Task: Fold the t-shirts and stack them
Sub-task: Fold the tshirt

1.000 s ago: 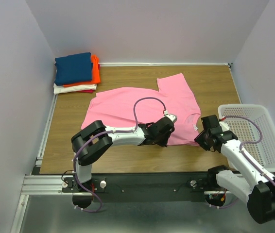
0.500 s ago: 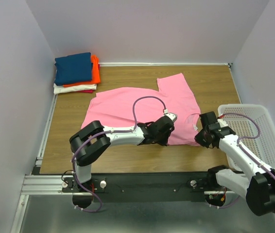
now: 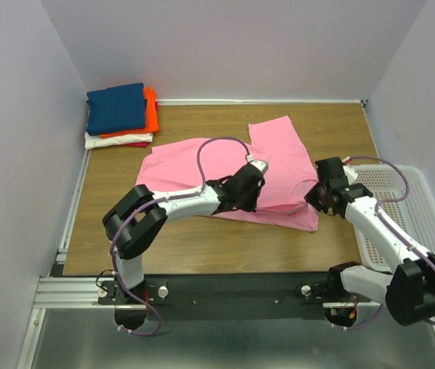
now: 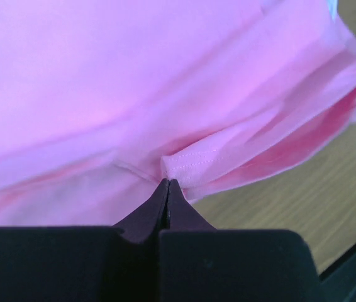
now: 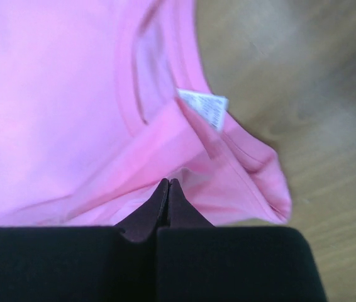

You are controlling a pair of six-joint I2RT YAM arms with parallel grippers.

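Both arms have pushed farther across the bench point(image 3: 110, 223) since a second ago, dragging the near edge of the pink t-shirt point(image 3: 202, 161) with them, and the right gripper has gone from half open to clamped on the cloth.

Going left to right: the folded stack sits in the far left corner, well apart from everything else. The navy t-shirt point(image 3: 116, 108) is on top, the orange t-shirt point(image 3: 151, 111) pokes out on its right side, and the white t-shirt point(image 3: 117, 140) lies under those. A sliver of the red t-shirt point(image 3: 136, 144) shows at the very bottom.

Next is the left gripper point(image 3: 250, 204), down on the near part of the pink t-shirt. In its wrist view the left gripper point(image 4: 167, 184) has its jaws pressed together on a stitched fold of hem. The pink t-shirt point(image 4: 102, 75) fills most of that view, with a bit of bench point(image 4: 335, 182) showing at the right.

The pink t-shirt itself lies spread over the middle of the bench, one sleeve pointing to the far side and its near edge rumpled and raised between the two grippers.

Then the right gripper point(image 3: 315, 194) sits at the shirt's right edge. Its wrist view shows the right gripper point(image 5: 168, 184) pinched tight on pink cloth just below the collar, right under the white label point(image 5: 204, 107).

Far right, the white basket point(image 3: 413, 231) hangs over the bench edge.
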